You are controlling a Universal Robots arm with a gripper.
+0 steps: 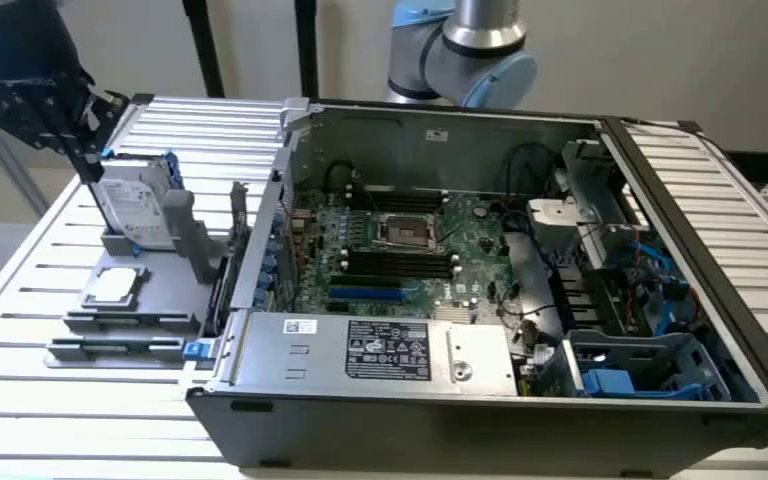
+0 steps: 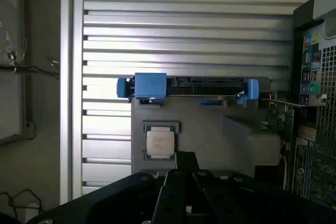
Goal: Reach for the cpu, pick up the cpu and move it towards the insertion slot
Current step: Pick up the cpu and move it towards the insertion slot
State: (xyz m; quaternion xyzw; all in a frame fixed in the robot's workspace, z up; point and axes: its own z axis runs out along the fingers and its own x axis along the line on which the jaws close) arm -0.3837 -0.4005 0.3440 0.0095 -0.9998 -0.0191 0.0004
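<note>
Top of the exterior view's left, above slatted alu table: black gripper, fingers pressed together, nothing clamped btwn them. Tip close by upper far corner of HDD; contact or gap there – can't tell.

cpu: lying flat, silvery lid up, seated in shallow pocket of grey fixture on the table. Outside PC case, off its side at the exterior view's left. Untouched, well apart from gripper. On same fixture, just behind cpu: the HDD w/ blue rails, standing on edge in a grey bracket. From wrist view: cpu just ahead of the dark fingers, btwn them and the blue-railed HDD edge.

insertion slot: square, shiny silver frame, dark centre, on green mobo inside the open PC case. Well apart from cpu, w/ case wall btwn. Long black RAM slots just beside it, on near and far sides. Blue expansion slot further toward front, near PSU w/ black-and-white label along front wall. Blue plastic drive bay at front corner on the exterior view's right. Grey-and-light-blue arm joints behind case's back wall.
</note>
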